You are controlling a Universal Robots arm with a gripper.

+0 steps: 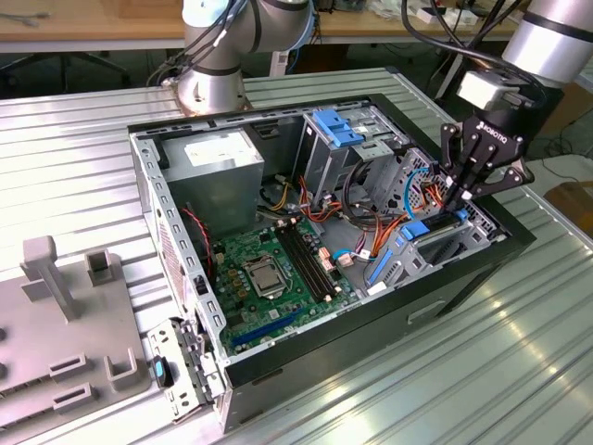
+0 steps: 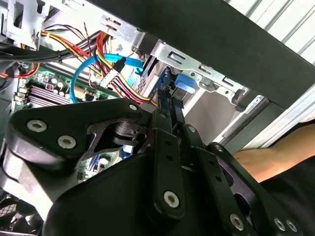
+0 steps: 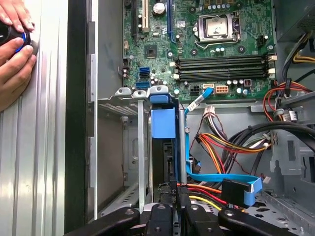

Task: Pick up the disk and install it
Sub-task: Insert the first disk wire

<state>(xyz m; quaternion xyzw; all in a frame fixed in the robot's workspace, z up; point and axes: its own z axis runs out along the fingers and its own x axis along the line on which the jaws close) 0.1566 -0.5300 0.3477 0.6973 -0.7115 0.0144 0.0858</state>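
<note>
**Gripper pinches the disk in the drive bay**

Taking the exterior view as a clock face, the gripper [image 1: 460, 197] hangs over the computer case [image 1: 278, 366] at about 3 o'clock, above the drive bay. Its fingers are drawn narrow and appear to pinch the near edge of the disk [image 1: 417, 228], with no open gap between them in both wrist views.

The disk stands on its edge, already partly down in the metal bay [image 3: 118, 147]. From the gripper body it lies toward 7 o'clock, directly under the fingertips. Its long axis runs away from the fingers toward the green motherboard [image 1: 269, 269], about from 2 o'clock to 8 o'clock in the exterior view. In the first wrist view the blue end of the disk is the far end, close to the motherboard. Red, yellow and blue cables [image 3: 221, 147] lie just beside the bay.

The gripper body has white lettering and the power supply [image 1: 218, 158] has a pale label, but this label is too small to read. A person's hand [image 3: 15, 54] rests on the table outside the case.
</note>
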